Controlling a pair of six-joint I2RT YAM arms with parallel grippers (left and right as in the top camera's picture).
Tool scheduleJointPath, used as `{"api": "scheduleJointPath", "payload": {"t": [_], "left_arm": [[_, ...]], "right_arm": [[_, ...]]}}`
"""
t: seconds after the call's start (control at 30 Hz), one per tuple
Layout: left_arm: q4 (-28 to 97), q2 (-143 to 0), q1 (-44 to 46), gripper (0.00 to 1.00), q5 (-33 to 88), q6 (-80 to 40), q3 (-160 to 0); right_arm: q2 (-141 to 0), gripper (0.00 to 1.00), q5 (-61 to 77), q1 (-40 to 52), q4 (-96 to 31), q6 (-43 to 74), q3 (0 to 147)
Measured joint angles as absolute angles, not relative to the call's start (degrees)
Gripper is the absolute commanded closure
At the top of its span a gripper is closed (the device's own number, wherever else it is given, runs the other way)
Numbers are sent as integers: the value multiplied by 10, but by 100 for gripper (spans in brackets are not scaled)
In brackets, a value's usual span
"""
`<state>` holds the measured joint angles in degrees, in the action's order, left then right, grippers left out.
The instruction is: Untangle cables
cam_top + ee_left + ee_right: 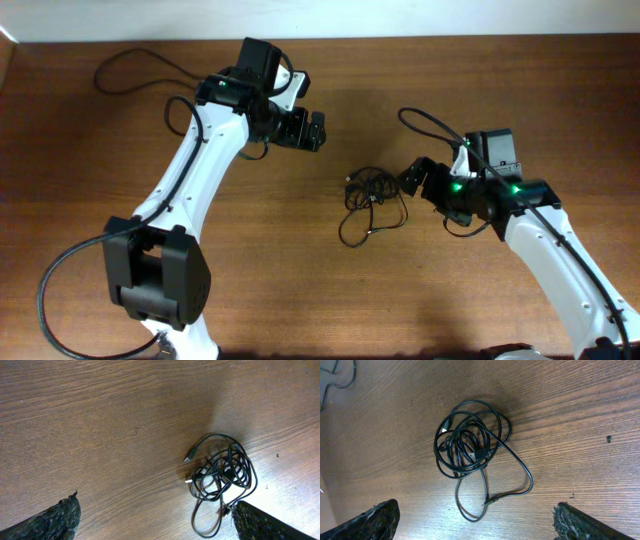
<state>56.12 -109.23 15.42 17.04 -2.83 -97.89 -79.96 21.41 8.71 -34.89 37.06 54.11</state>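
Observation:
The cables (372,200) lie in one small tangled bunch of thin black cords at the middle of the wooden table, with a loose loop trailing toward the front. My left gripper (312,132) hovers open, up and to the left of the bunch. My right gripper (415,178) is open just right of it. In the left wrist view the cables (222,472) lie to the right, their low loop near the right finger (265,525). From the right wrist the bunch (470,445) lies ahead of the open gripper (477,522), with nothing between the fingers.
A thicker black arm cable (140,65) loops over the table at the back left, and also shows in the right wrist view's corner (340,375). The left arm's black base (155,275) stands at the front left. The table's back edge (400,38) meets a pale wall.

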Motion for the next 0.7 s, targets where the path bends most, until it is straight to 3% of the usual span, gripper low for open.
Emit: {"api": "scheduleJointPath", "payload": {"t": [0.03,0.1,0.33,0.7], "left_arm": [[560,-1092,154,1,168,-28,-978],[560,-1092,154,1,144,-33,-978],[557,-1092,145,1,61,-102,-977],[555,-1092,130,1,53,-106,-977]], "right_arm": [[-800,19,214,87,-347,371,541],[-800,31,214,87,-328,371,541],[-896,31,214,142,-242,382,541],[-999,37,214,174,-153,408,541]]}}
